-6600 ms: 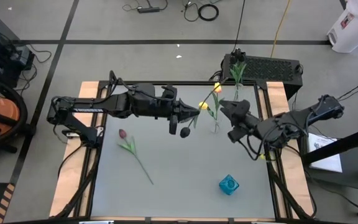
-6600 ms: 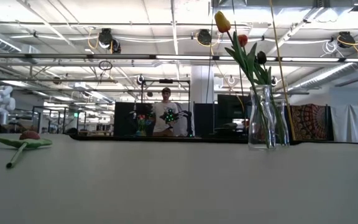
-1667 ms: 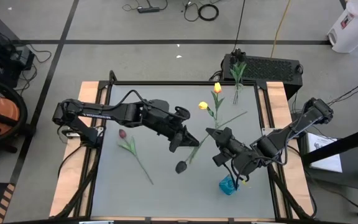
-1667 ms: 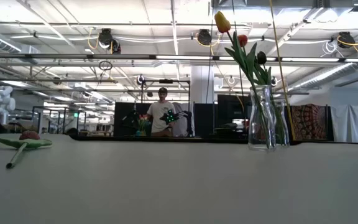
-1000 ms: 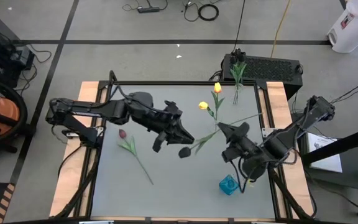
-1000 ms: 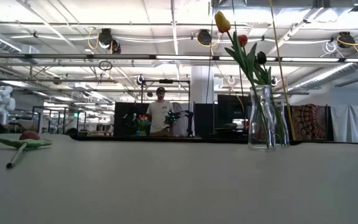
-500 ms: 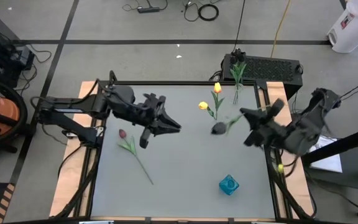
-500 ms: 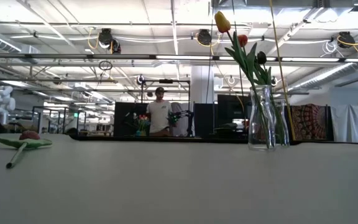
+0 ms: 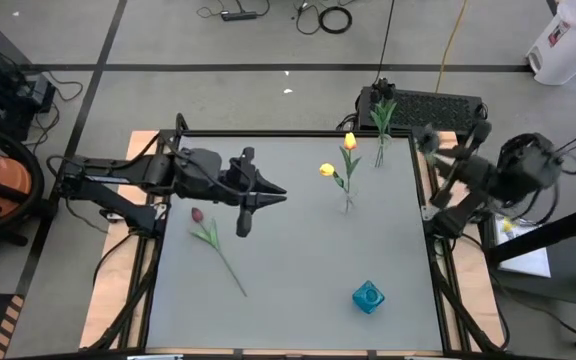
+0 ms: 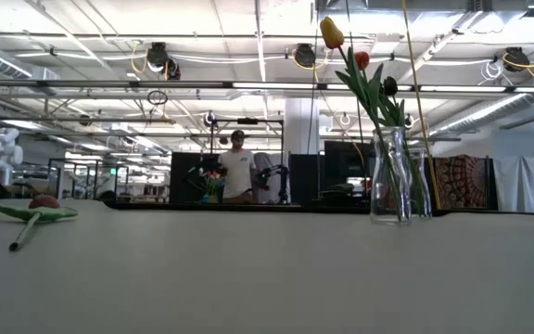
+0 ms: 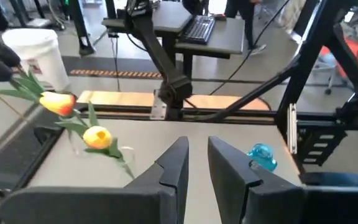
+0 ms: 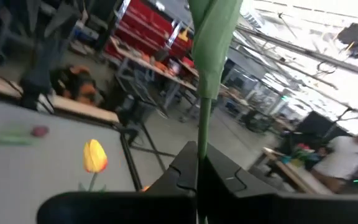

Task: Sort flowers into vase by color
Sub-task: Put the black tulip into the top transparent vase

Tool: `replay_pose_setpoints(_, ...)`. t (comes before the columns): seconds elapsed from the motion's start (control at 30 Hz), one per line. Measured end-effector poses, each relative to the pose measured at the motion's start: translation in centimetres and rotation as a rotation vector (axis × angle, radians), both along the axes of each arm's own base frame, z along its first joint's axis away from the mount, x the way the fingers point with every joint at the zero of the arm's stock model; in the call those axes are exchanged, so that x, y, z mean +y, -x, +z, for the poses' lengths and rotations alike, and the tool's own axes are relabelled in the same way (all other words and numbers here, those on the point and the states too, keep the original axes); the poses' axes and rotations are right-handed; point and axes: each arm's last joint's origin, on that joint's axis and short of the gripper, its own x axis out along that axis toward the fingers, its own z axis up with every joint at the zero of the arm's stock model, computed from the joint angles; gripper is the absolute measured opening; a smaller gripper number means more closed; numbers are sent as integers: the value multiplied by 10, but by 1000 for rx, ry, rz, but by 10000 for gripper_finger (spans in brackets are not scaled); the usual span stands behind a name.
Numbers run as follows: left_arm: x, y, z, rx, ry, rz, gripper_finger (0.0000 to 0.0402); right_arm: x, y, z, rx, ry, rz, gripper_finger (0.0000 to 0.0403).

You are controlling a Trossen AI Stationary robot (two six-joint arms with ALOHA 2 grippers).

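The right end effector [image 12: 199,171] is clamped on a green tulip stem [image 12: 209,56], raised off the desk's [image 9: 298,260] right edge (its bud is black). The left end effector [image 11: 196,163] hovers over the desk's left half, fingers slightly parted, gripping nothing. Two yellow tulips [image 9: 340,160] stand in the clear vase [image 10: 391,176]. A red tulip [image 9: 211,240] lies at the left; a blue vase [image 9: 368,297] stands near the front.

Robotics lab or workshop; open industrial ceiling [image 10: 248,56] with pipes, hanging lights; white robot figure [image 10: 5,148] at far left; red tool cabinets [image 12: 148,37]; taped concrete floor [image 9: 268,95].
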Motion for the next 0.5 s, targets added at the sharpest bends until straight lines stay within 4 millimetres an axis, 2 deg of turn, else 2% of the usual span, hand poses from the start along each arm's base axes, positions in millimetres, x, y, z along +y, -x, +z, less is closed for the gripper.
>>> replay_pose_setpoints(0.33, -1, 16, 4, 25, -76, 47, 66, -41, 45, 3, -134, -122, 53, 0)
replay_pose_setpoints(0.5, -2, 16, 0, 54, -79, 51, 66, -58, 63, -7, -173, -145, 57, 0)
